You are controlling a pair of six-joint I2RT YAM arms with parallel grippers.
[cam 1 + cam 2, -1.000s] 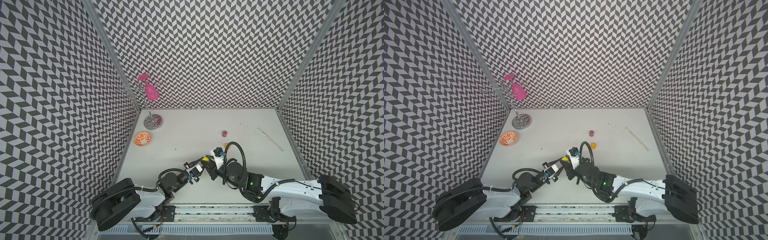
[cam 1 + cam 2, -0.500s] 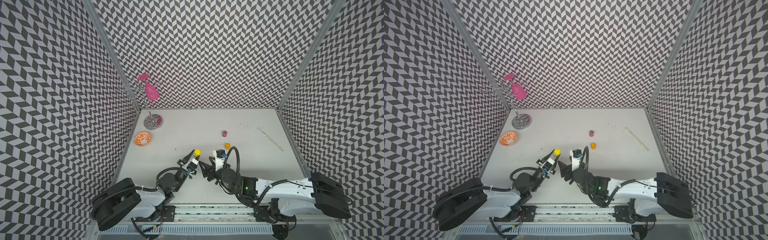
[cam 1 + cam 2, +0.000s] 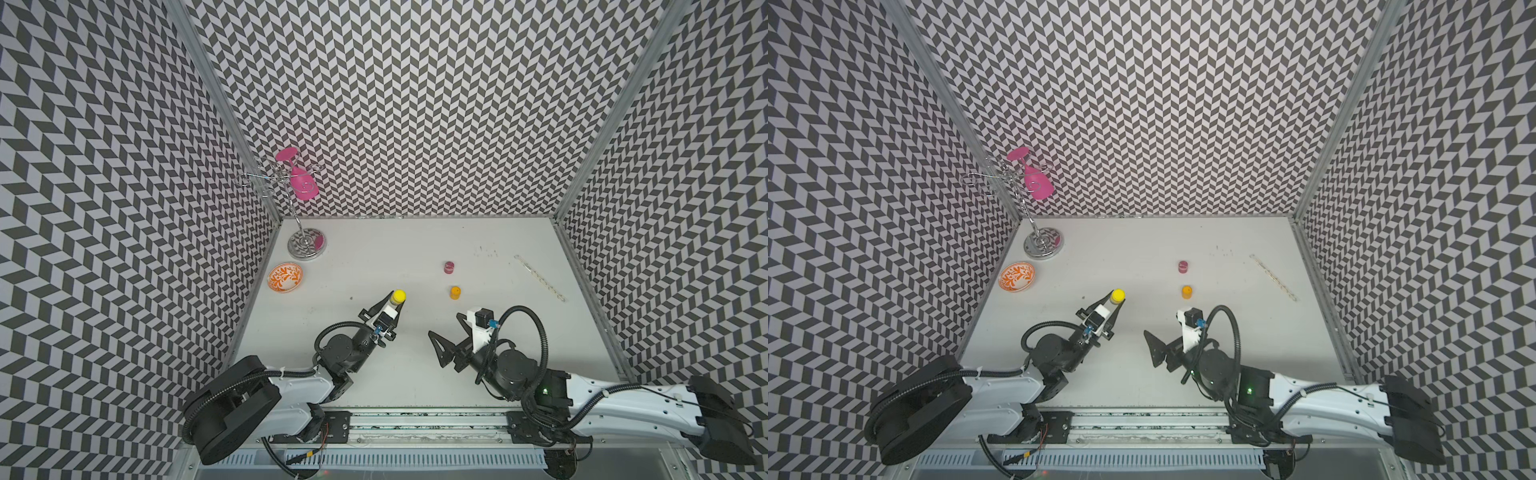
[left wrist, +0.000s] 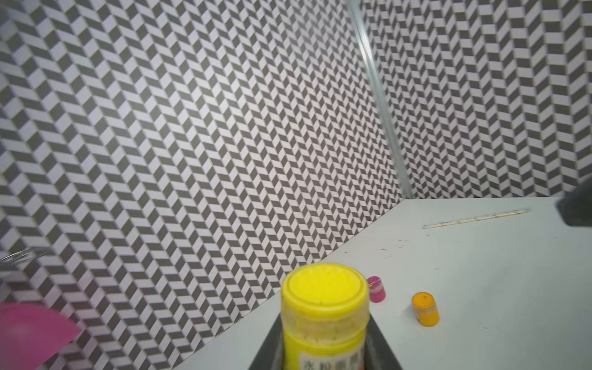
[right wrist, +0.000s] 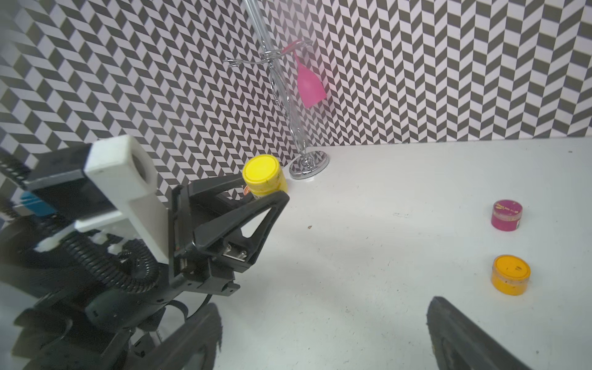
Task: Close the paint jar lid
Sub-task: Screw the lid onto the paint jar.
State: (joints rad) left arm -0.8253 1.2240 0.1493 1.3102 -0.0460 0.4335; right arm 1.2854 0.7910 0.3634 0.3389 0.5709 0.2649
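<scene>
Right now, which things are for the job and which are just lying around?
For the job: yellow paint jar; its yellow lid.

Just lying about: magenta jar; orange jar; orange bowl; pink glass; wire rack; pale strip.

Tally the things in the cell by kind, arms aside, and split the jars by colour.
Paint jars: 3 (yellow jar, orange jar, magenta jar)
Orange patterned bowl: 1
Wire stand: 1
Pink glass, hanging on the stand: 1
Pale strip: 1
Total: 7
</scene>
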